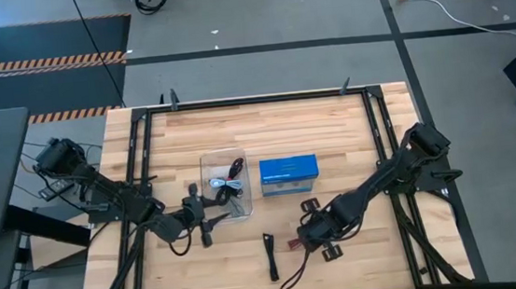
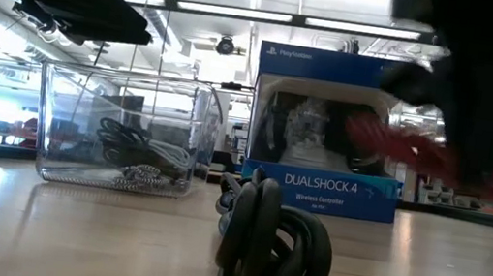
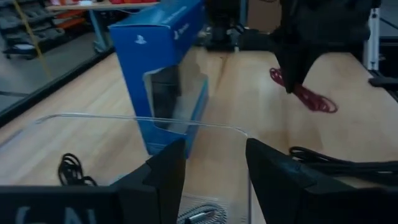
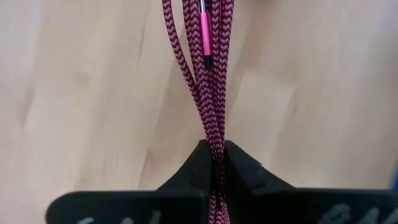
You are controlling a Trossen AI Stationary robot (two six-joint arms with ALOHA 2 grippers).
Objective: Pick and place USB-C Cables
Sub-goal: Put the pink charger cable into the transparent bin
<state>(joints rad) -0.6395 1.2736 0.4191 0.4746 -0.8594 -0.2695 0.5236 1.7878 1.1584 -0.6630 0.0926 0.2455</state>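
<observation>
My right gripper [image 1: 304,241] is shut on the maroon-pink cable [image 4: 210,74], near the table's middle front, in front of the blue box [image 1: 289,173]. My left gripper [image 3: 214,168] is open and empty at the near edge of the clear tray [image 1: 205,158]. In the tray lie a black cable [image 1: 234,170] and a light blue one [image 1: 216,183]. Another black cable bundle [image 1: 271,256] lies on the table between the two grippers and shows close up in the low view [image 2: 270,244]. My right gripper pinches several strands of the maroon-pink cable bundle [image 4: 214,140] between its two fingers. The strands run on straight ahead of the fingertips, with a pink plug [image 4: 205,37] among them. In the low view the cable [image 2: 420,154] shows above the table top.
The blue box [image 2: 326,130] stands upright just right of the tray [image 2: 120,129]. A dark frame rail [image 1: 254,101] runs round the table. Bare wood lies to the right of the box and along the far edge.
</observation>
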